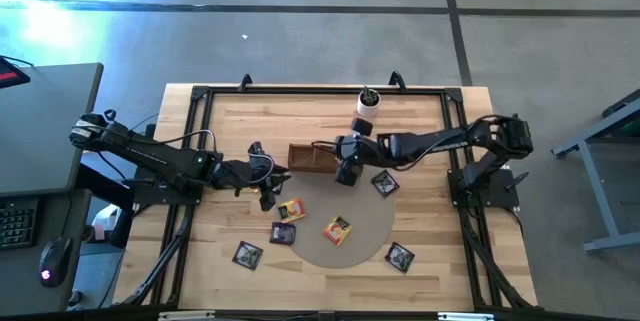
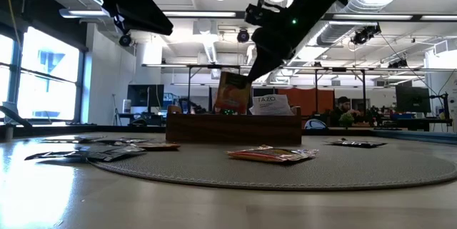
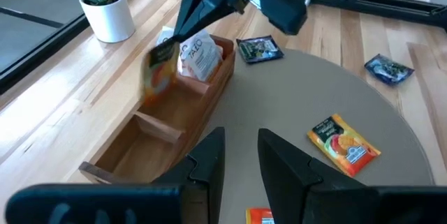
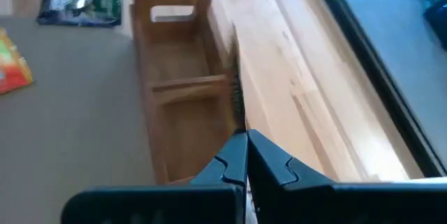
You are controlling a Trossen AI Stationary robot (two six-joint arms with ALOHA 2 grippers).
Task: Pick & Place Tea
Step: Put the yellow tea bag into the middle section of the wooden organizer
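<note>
From above, the right tool (image 1: pixel 347 168) is hanging over the wooden box (image 1: pixel 312 157) with its fingers pinched on an orange tea sachet (image 3: pixel 159 77), while more sachets (image 1: pixel 338 229) are lying scattered on the round mat (image 1: pixel 360 236) on the surface (image 1: pixel 420 111). Down low, that orange sachet is being held upright over the box beside a whitish sachet (image 2: pixel 272 104). In the left wrist view the left tool (image 3: pixel 241 155) is hovering near the box, fingers parted and gripping nothing; the right wrist view is showing its own fingers clamped on the sachet's thin edge.
</note>
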